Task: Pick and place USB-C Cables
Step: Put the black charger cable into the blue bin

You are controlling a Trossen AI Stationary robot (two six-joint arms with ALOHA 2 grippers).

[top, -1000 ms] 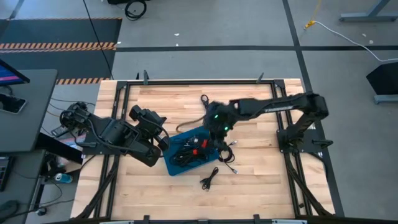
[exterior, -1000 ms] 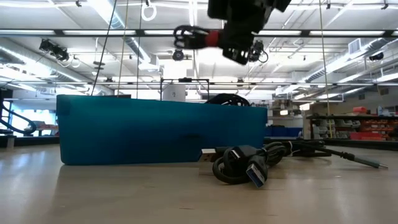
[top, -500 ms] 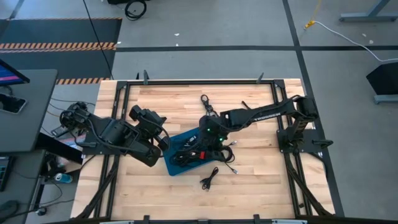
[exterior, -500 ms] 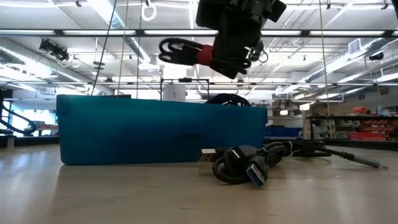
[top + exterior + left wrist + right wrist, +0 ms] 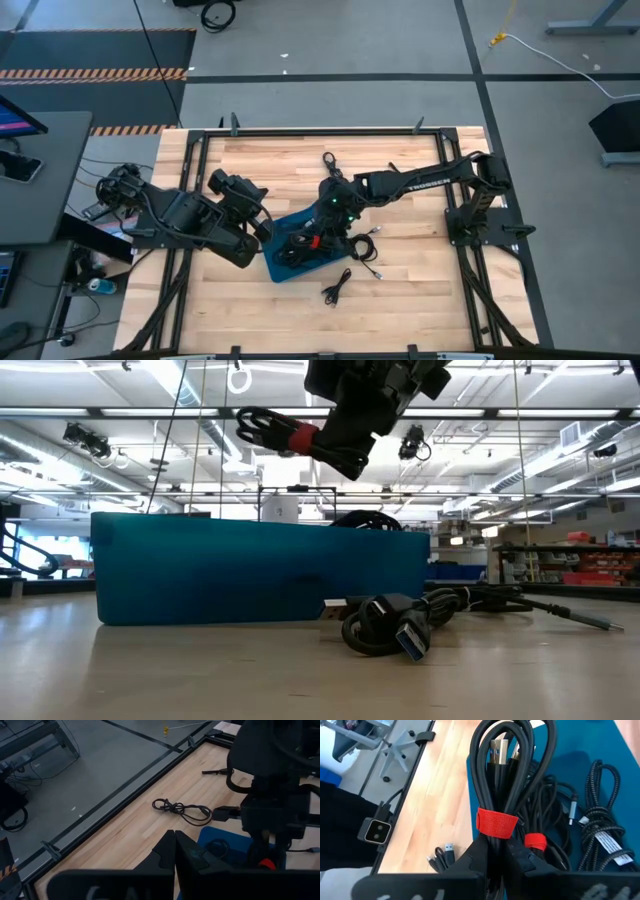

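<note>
Right hand [image 5: 492, 851] is clamped on a red-tied cable bundle [image 5: 500, 775], held above the blue tray [image 5: 250, 575]. We see its fingertips closed over the bundle's lower end. Left hand [image 5: 175, 845], fingers together, waits beside the tray; loose cables [image 5: 400, 622] remain on the bench [image 5: 420, 280].

- The blue tray [image 5: 260, 570] is showing only its outer wall in the low view; what lies inside is hidden.
- The right gripper [image 5: 495, 852] is covering the lower end of the red-tied cable bundle [image 5: 500, 775].
- In the high view, the cables in the tray are looking too small to count.
</note>
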